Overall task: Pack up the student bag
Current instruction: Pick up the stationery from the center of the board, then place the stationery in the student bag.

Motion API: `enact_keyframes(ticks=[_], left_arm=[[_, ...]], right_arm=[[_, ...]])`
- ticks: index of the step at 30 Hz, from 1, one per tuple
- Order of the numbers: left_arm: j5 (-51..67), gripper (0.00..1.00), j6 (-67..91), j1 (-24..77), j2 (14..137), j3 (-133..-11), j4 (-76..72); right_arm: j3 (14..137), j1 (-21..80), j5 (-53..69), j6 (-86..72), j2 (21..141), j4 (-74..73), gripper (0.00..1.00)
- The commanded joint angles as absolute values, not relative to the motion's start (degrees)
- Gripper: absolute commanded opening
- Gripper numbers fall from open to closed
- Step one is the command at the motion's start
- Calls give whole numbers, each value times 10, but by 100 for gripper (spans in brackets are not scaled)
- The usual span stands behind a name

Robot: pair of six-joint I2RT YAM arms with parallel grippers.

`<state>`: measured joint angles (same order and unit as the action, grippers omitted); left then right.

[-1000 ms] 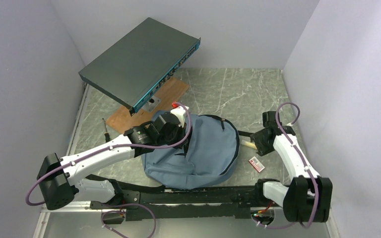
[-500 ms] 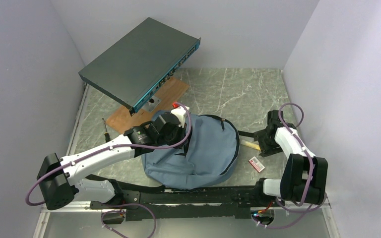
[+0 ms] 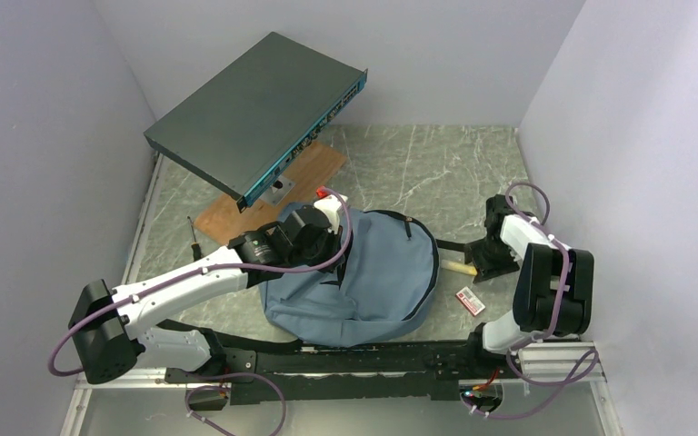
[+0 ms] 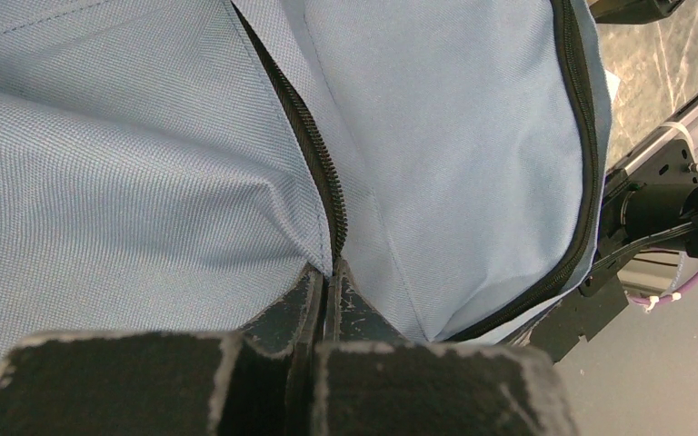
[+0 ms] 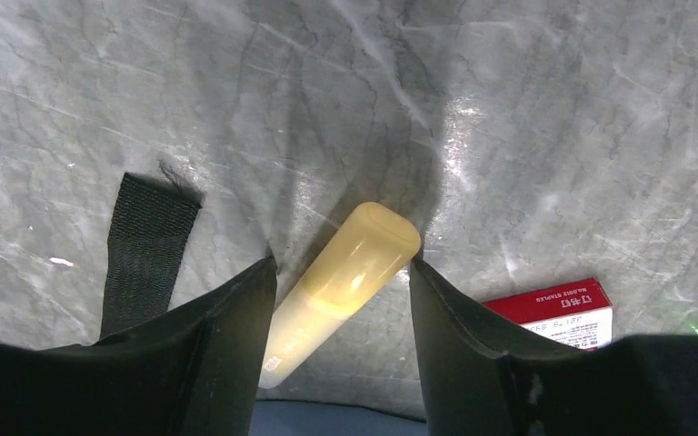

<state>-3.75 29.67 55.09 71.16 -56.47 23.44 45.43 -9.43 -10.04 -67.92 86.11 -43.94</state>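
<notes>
The blue-grey student bag [image 3: 373,277] lies flat in the middle of the table, and its fabric and black zipper fill the left wrist view [image 4: 145,163]. My left gripper [image 3: 320,227] sits on the bag's upper left part. Its jaws [image 4: 329,272] are shut, pinching the fabric at the zipper line. My right gripper [image 3: 491,259] is open and low over the table just right of the bag. Its fingers straddle a pale yellow tube [image 5: 345,282] without touching it; the tube also shows in the top view [image 3: 454,266].
A red and white staples box [image 3: 470,301] lies near the right gripper [image 5: 554,309]. A black strap end [image 5: 145,250] lies just behind the tube. A dark grey metal box [image 3: 254,113] tilts over a wooden board [image 3: 314,168] at back left. A thin dark tool [image 3: 194,236] lies by the left wall.
The right arm has lowered and slightly turned its gripper, which stayed by the yellow tube. The left arm and the bag have hardly moved.
</notes>
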Motion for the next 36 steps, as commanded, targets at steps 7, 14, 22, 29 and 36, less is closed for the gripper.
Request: enact_keyframes(ticks=[7, 14, 22, 29, 36], left_arm=[[-21, 0, 324, 554, 719, -588, 205], [-35, 0, 327, 554, 730, -601, 222], [-43, 0, 340, 554, 727, -599, 212], [-48, 0, 354, 554, 718, -578, 194], [-51, 0, 375, 554, 708, -561, 175]], right_arm=[[412, -98, -84, -631, 854, -322, 25], [390, -98, -58, -545, 796, -254, 0], [371, -88, 36, -438, 627, -161, 0], [422, 25, 4, -368, 507, -138, 0], [439, 239, 35, -400, 543, 13, 0]])
